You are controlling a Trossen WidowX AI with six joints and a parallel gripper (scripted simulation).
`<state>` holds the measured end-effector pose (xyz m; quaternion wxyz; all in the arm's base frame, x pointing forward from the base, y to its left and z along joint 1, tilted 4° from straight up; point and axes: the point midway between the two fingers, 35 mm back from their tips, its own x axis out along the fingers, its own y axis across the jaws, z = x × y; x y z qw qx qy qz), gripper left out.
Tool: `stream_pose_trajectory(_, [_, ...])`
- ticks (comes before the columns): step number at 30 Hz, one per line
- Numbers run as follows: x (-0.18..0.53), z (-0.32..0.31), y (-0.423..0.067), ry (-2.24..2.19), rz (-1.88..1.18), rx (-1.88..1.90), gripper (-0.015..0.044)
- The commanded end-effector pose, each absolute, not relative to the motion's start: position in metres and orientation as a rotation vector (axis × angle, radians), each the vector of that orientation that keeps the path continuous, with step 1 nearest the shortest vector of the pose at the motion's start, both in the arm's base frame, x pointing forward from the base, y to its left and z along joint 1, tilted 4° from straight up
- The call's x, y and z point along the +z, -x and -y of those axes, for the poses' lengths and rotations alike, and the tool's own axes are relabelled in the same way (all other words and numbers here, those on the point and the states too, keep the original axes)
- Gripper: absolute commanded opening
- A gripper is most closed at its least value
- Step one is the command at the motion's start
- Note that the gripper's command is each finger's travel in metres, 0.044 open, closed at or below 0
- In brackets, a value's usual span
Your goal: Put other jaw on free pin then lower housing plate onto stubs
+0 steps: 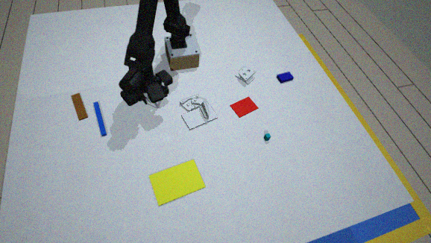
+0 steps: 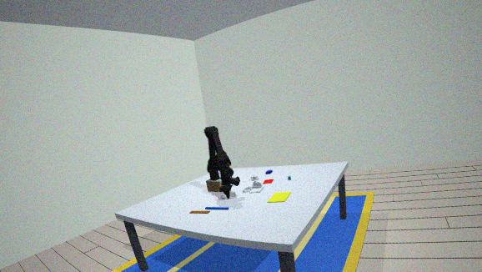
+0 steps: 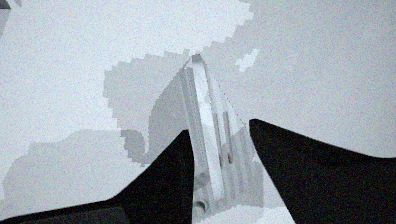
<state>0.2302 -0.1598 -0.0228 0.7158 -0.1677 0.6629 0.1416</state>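
Observation:
My gripper (image 1: pixel 145 99) (image 2: pixel 227 196) (image 3: pixel 220 131) is low over the table, its fingers partly closed. In the wrist view the loose pale jaw (image 3: pixel 205 105) stands between them, with ribs along its side, and both fingers appear against it. The jaw's lower end is near the camera. The pale base (image 1: pixel 192 122) lies to the right of the gripper in the top view. It carries a slender grey jaw (image 1: pixel 203 110) and a curved pale part (image 1: pixel 190 103). A pale plate with holes (image 1: pixel 246 72), apparently the housing plate, is tilted farther right. The free pin cannot be made out.
A red sheet (image 1: pixel 244 106), a dark blue block (image 1: pixel 285 77) and a teal piece (image 1: pixel 267 137) lie to the right. A yellow sheet (image 1: pixel 177 182) lies in front. Blue (image 1: pixel 100 118) and brown (image 1: pixel 79 106) strips lie left. A box (image 1: pixel 184 62) is behind the gripper.

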Motion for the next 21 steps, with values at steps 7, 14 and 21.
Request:
stream_pose_trajectory(7, [-0.023, 0.16, -0.23, 0.373, -1.467, 0.313, 0.0134])
stream_pose_trajectory(14, [-0.012, 0.161, -0.231, 0.373, -1.467, 0.312, 0.0134])
stream_pose_trajectory(21, [0.009, 0.161, -0.23, 0.373, -1.468, 0.311, 0.0134])
